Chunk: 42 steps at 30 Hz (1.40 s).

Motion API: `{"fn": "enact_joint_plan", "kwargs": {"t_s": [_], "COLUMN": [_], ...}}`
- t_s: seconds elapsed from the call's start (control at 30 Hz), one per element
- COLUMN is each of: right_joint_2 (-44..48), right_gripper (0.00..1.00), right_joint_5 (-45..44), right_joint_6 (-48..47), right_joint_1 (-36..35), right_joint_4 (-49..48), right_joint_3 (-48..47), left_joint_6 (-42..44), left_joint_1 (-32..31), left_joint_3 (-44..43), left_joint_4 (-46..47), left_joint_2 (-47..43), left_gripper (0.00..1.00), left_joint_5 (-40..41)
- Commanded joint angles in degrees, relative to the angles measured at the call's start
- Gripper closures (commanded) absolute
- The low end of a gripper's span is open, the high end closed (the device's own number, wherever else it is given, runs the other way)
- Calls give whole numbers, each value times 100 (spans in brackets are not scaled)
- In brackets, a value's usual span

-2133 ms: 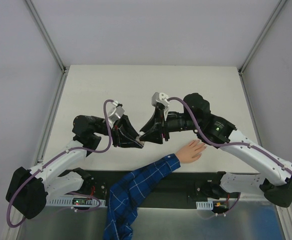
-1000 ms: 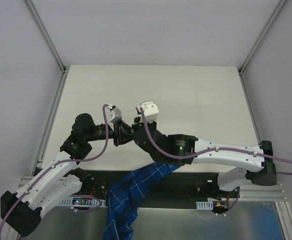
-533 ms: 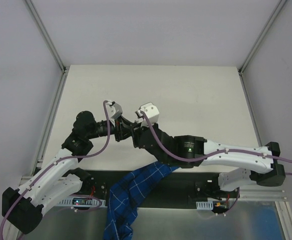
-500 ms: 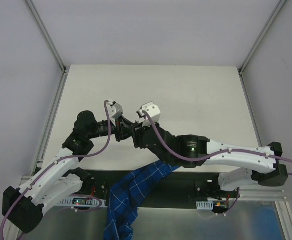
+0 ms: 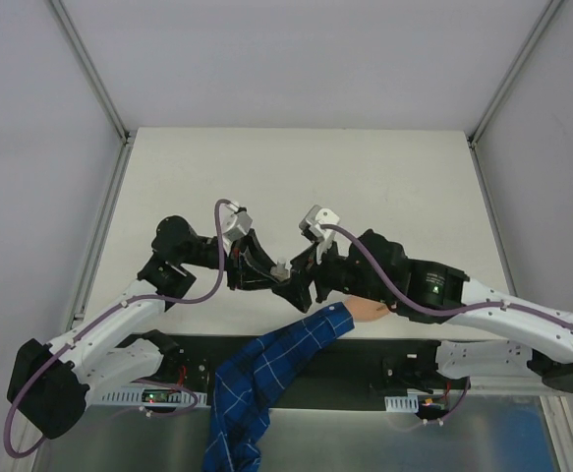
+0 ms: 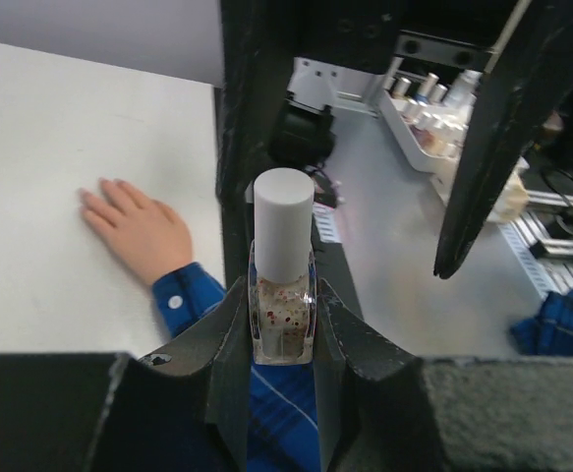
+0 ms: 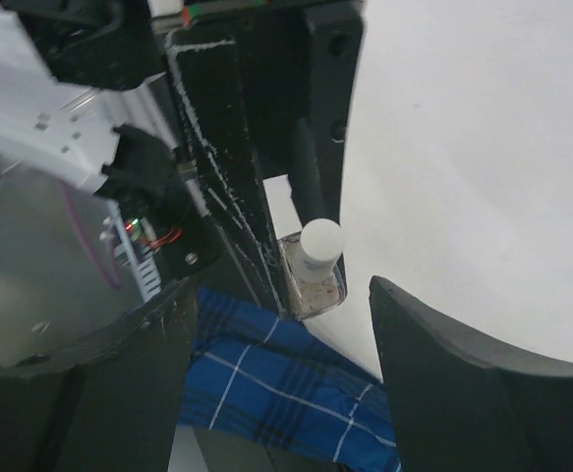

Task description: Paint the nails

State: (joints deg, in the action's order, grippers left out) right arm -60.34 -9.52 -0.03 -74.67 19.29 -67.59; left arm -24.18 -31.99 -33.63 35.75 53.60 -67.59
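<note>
My left gripper (image 5: 269, 279) is shut on a small clear nail polish bottle (image 6: 283, 313) with red flecks and a white cap (image 6: 283, 222), held upright. The bottle also shows in the top view (image 5: 281, 267) and the right wrist view (image 7: 313, 267). My right gripper (image 5: 303, 275) is open, its jaws wide apart, facing the bottle's cap from the right without touching it. The pale hand (image 6: 139, 224) lies flat on the table, blue plaid sleeve (image 5: 278, 366) behind it. In the top view my right arm hides most of the hand (image 5: 370, 313). The nails are too small to make out.
The white table (image 5: 365, 177) stretches away behind both grippers. A tray of several polish bottles (image 6: 426, 98) stands off the table, seen in the left wrist view. Metal frame rails (image 5: 94, 79) run along both sides. The sleeve hangs over the table's near edge.
My right gripper has drawn back to the right and a little nearer, and part of the hand shows again. My left gripper has moved right with the bottle in it.
</note>
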Motion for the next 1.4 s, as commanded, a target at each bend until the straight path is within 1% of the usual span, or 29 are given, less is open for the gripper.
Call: {"fn": "enact_joint_plan", "kwargs": {"t_s": [0.0,0.07,0.1,0.17,0.2,0.3,0.33,0.5,1.17,1.27,1.37], "right_joint_2": [496,593,602,602,593,541,523,347,198,215,180], "right_gripper": [28,30,33,37,42,50,50,52,55,63,80], "right_joint_5": [2204,2541,2804,3034,3200,3499,3553,3878,3869,3966,3984], "right_joint_6": [-436,-480,-498,-576,-603,-761,-761,-761,-805,-832,-762], "right_joint_1": [408,567,690,840,867,893,911,920,1060,1060,1095], "right_joint_4": [-847,-918,-944,-936,-953,-1049,-1093,-1331,-1261,-1261,-1252], "right_joint_3": [325,369,370,361,361,378,378,370,502,493,467], "left_joint_6": [-412,-429,-438,-438,-447,-491,-465,-482,-350,-385,-377], "left_joint_1": [-263,-334,-387,-431,-466,-510,-554,-616,-651,-651,-642], "left_joint_3": [-179,-197,-197,-197,-214,-250,-241,-249,-188,-214,-206], "left_joint_4": [793,793,793,802,802,802,802,820,846,829,829], "left_joint_2": [36,45,36,62,54,63,45,45,-201,-149,-192], "left_gripper": [100,100,100,100,100,100,100,100,100,100,100], "left_joint_5": [-975,-1089,-1124,-1186,-1238,-1309,-1300,-1326,-1300,-1318,-1239]}}
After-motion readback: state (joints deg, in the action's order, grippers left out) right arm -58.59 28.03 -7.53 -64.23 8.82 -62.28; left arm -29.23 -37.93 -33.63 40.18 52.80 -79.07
